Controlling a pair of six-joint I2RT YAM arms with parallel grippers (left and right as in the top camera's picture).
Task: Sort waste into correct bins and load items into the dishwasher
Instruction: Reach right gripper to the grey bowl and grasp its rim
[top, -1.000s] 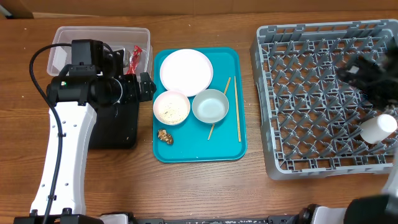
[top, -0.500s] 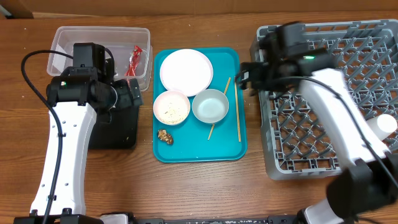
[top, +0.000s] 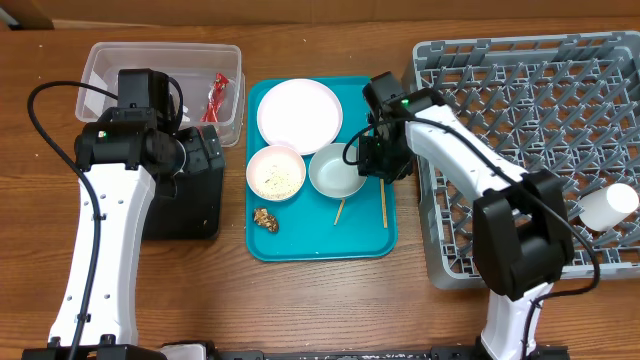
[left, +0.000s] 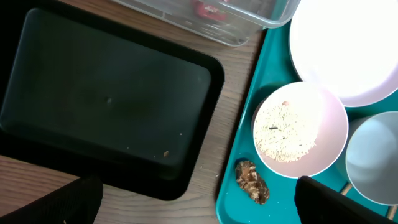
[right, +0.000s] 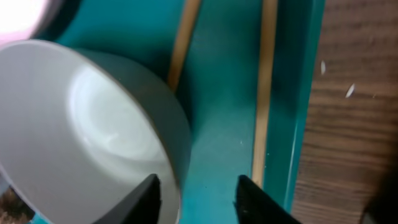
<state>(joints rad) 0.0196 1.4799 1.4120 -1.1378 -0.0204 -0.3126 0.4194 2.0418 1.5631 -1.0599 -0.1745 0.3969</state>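
My right gripper (right: 199, 196) is low over the teal serving tray (top: 320, 245) and straddles the right rim of the empty grey bowl (right: 93, 124). One finger is inside the bowl, the other outside by a chopstick (right: 264, 93), with gaps still showing. A rice-filled bowl (left: 298, 130), a brown food lump (left: 252, 180) and the white plate (top: 299, 113) share the tray. My left gripper (left: 199, 208) hangs open and empty over the wood between the black tray (left: 106, 106) and the teal tray. The red wrapper (top: 217, 96) lies in the clear tub (top: 100, 60).
The grey dish rack (top: 520, 150) fills the right side, with a white cup (top: 608, 207) lying at its right edge. A second chopstick (top: 340, 210) pokes out from under the grey bowl. My left arm covers part of the tub and black tray.
My right arm swung from the rack leftward to the teal tray and came down at the grey bowl's rim, its jaws narrowing. The left arm has barely moved.
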